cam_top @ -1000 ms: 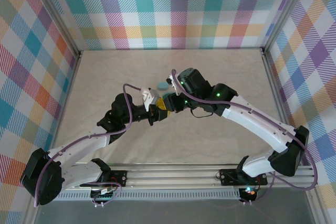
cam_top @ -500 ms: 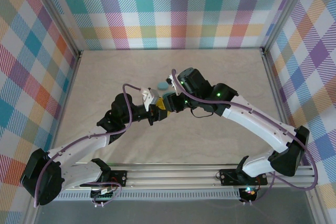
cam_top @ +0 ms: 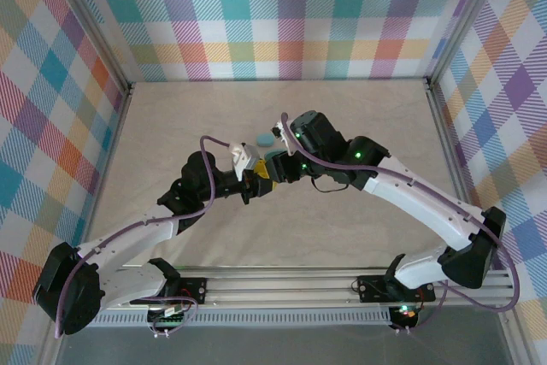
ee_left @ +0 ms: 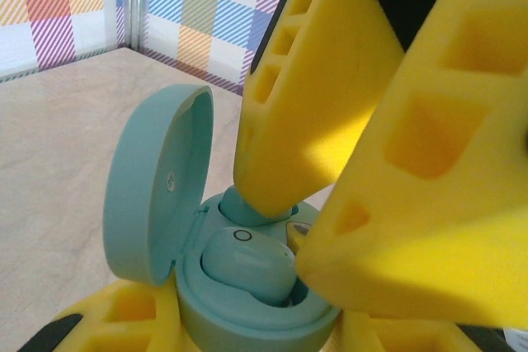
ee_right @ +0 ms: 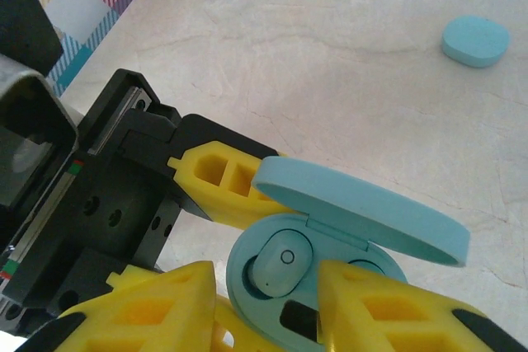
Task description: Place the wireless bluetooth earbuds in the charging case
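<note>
One closed case (ee_right: 474, 41); one open case (ee_right: 363, 213) gripped by left hand (cam_top: 258, 180), one earbud (ee_right: 276, 268) seated; right hand (ee_right: 266, 288) parted, second socket mostly hidden

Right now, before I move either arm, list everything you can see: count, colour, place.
open charging case: one, light blue, lid up, mid-table between both grippers
earbud: one, light blue, seated in the case
second rounded piece: one, light blue, in the case, partly hidden under a yellow finger; likely another earbud
closed case: one, light blue, lying on the table beyond the arms
table: one, beige marbled
walls: multicoloured plaid, three sides
left gripper: yellow fingers shut on the open case's base
right gripper: yellow fingers apart, over the case
</note>
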Controlling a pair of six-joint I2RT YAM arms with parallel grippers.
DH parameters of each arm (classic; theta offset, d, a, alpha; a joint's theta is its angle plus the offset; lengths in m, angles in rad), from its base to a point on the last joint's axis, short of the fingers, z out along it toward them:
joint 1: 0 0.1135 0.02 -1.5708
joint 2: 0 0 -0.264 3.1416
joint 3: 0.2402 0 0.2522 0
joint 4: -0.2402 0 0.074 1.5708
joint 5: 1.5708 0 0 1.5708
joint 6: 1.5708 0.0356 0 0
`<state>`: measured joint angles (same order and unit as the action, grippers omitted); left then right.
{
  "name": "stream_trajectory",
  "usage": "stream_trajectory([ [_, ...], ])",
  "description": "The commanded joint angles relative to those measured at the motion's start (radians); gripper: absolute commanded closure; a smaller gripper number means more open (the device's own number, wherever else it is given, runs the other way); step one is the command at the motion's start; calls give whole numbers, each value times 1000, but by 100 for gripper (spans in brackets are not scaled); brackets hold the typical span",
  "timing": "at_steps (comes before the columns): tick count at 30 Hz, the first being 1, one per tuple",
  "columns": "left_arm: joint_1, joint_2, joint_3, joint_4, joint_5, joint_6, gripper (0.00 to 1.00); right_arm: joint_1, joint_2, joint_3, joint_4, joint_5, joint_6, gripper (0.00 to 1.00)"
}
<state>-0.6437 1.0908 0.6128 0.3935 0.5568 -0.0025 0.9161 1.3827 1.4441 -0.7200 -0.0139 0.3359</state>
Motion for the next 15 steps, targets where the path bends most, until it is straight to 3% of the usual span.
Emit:
stream_trajectory([
  [1, -2, -31, 31, 7, -5, 23, 100, 6, -49, 20, 5, 12, 12, 61],
  [9, -2, -25, 36, 11, 4, 26, 100, 1, -132, 27, 28, 48, -28, 60],
  [15, -2, -18, 58, -18, 26, 21, 100, -80, -168, 66, -21, 38, -62, 55],
])
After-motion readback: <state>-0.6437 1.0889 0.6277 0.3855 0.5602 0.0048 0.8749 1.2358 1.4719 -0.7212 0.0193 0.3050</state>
